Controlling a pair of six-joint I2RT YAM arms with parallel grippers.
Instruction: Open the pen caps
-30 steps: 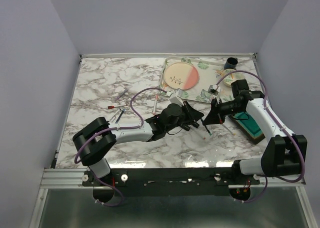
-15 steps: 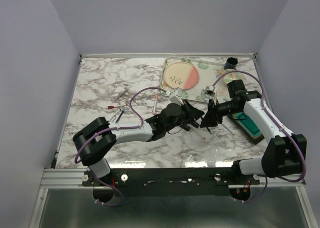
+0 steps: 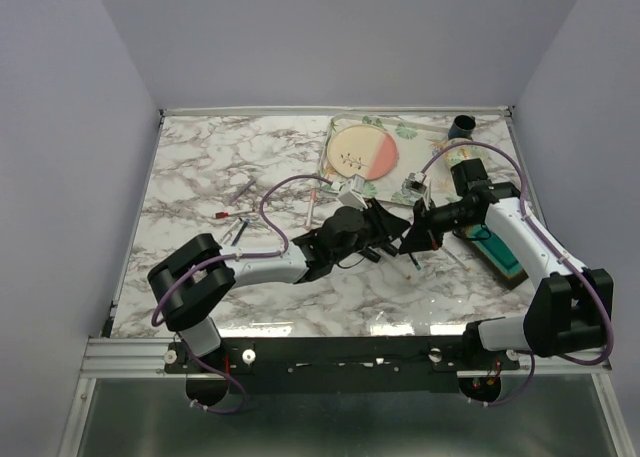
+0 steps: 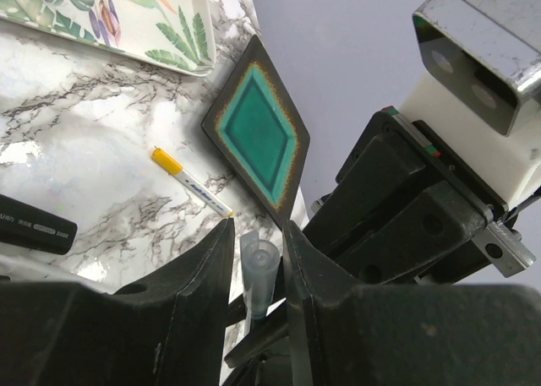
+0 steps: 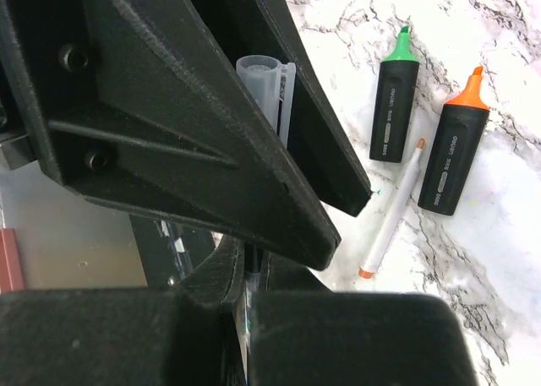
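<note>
since a second ago the right gripper (image 5: 247, 263) had come closer to the left gripper (image 4: 258, 227), above the middle of the marble table (image 3: 200, 167). its jaws were closed tight on a thin pen (image 3: 412, 262). the clear pen cap (image 4: 258, 268) stood between the left fingers (image 4: 211, 268); if they pressed it, i could not tell. a green highlighter (image 5: 393, 107) lay uncapped on the table.

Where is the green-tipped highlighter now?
The green-tipped highlighter lies upper right in the right wrist view, on the marble table, beside the orange-tipped highlighter, a thin white pen between them.
</note>
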